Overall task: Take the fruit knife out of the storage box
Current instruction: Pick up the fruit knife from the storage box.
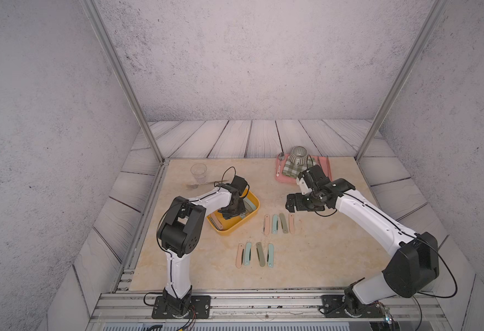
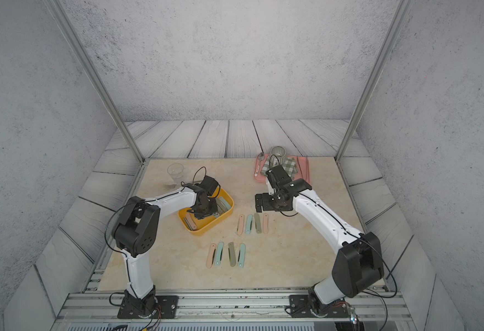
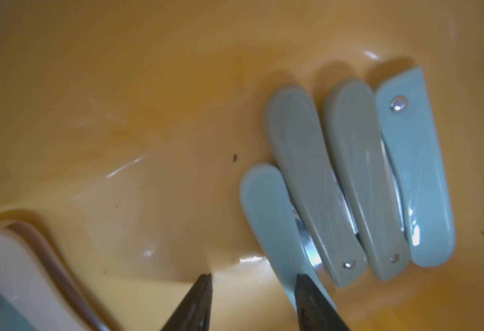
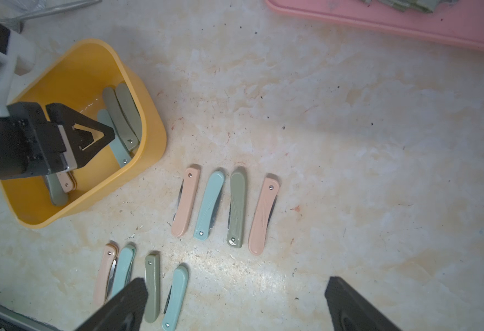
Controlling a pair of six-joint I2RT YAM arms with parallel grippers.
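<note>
The yellow-orange storage box (image 1: 227, 231) (image 2: 204, 229) stands left of the table's middle and holds several folded fruit knives. My left gripper (image 1: 230, 212) (image 3: 253, 276) reaches down into it, jaws open with a gap between them. One fingertip (image 3: 302, 282) rests against the end of a light blue knife (image 3: 266, 212), which lies beside two grey-green knives (image 3: 306, 172) and another blue one (image 3: 415, 172). Pink knives (image 3: 19, 269) lie at the box's other end. My right gripper (image 1: 289, 202) (image 4: 236, 283) hovers wide open above the bare table, holding nothing.
Two rows of folded knives (image 1: 278, 224) (image 1: 255, 255) lie on the table right of the box. A pink tray (image 1: 281, 177) at the back right carries a ribbed cup (image 1: 298, 156), a checked cloth and a spoon. A clear glass (image 1: 198, 172) and a fork (image 1: 203, 184) sit back left.
</note>
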